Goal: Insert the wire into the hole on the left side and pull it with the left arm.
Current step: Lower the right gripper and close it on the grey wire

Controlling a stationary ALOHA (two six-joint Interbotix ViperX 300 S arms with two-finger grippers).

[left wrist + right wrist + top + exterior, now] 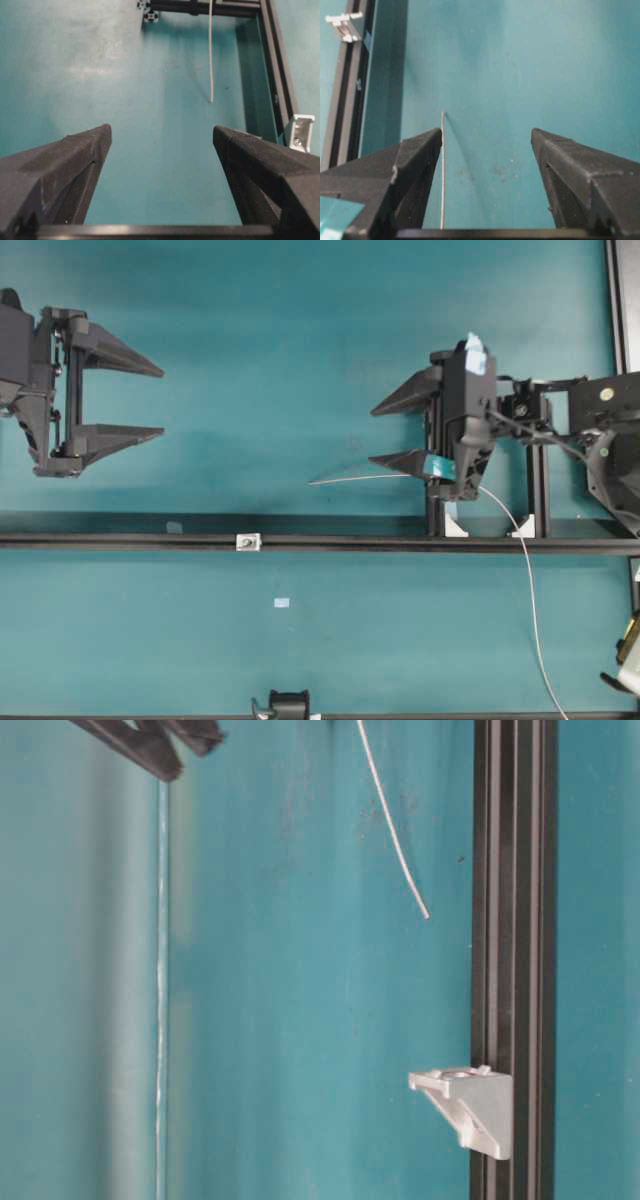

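Note:
The wire [350,479] is thin and pale. Its straight tip points left, and behind my right gripper [371,436] it curves down to the table's front edge. That gripper, marked with teal tape, is open, and the wire [442,165] lies along the inner face of one finger without being pinched. The hole is in a small white-silver block [247,541] on the black rail, left of and nearer than the wire tip. My left gripper [163,401] hangs open and holds nothing at the far left, with the wire tip [210,50] well ahead of its fingers [80,160]. The block [298,132] also appears at the right edge of the left wrist view.
A long black rail [120,540] crosses the table. Two upright black posts with white clamp blocks [455,527] stand on it below the right gripper. A small pale tape rectangle [281,602] lies in front of the rail. A black fixture [285,705] sits at the front edge.

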